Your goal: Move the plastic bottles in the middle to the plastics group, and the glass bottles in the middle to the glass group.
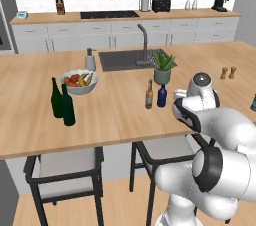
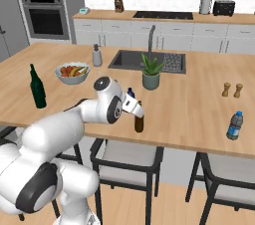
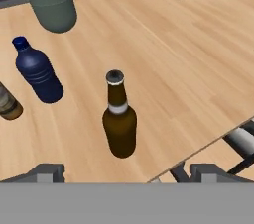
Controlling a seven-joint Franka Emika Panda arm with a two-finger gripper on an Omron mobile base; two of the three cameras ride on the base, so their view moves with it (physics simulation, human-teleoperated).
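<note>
My gripper (image 3: pixel 127 173) is open, its two fingertips (image 3: pixel 47 171) wide apart, hanging just above and short of a brown glass bottle (image 3: pixel 119 121) with a pale neck band. In the right base view that glass bottle (image 2: pixel 139 123) stands near the counter's front edge, right under the gripper (image 2: pixel 139 111). A squat dark blue plastic bottle (image 3: pixel 37 71) stands to its left, and a second brown glass bottle (image 3: pixel 8 104) is cut off by the frame edge. Across the counter, that labelled glass bottle (image 1: pixel 149 95) and the plastic bottle (image 1: pixel 161 96) stand side by side. Two tall green bottles (image 1: pixel 62 102) form the glass group. A blue bottle with a lighter top (image 2: pixel 234 125) marks the plastics group.
A potted plant (image 1: pixel 163 68) stands behind the middle bottles, by the sink (image 1: pixel 125 60). A fruit bowl (image 1: pixel 79 80) and grey soap dispenser (image 1: pixel 90 60) sit to the left. Salt and pepper shakers (image 2: pixel 232 89) are at the right. Stools (image 2: pixel 127 162) stand under the counter's front edge.
</note>
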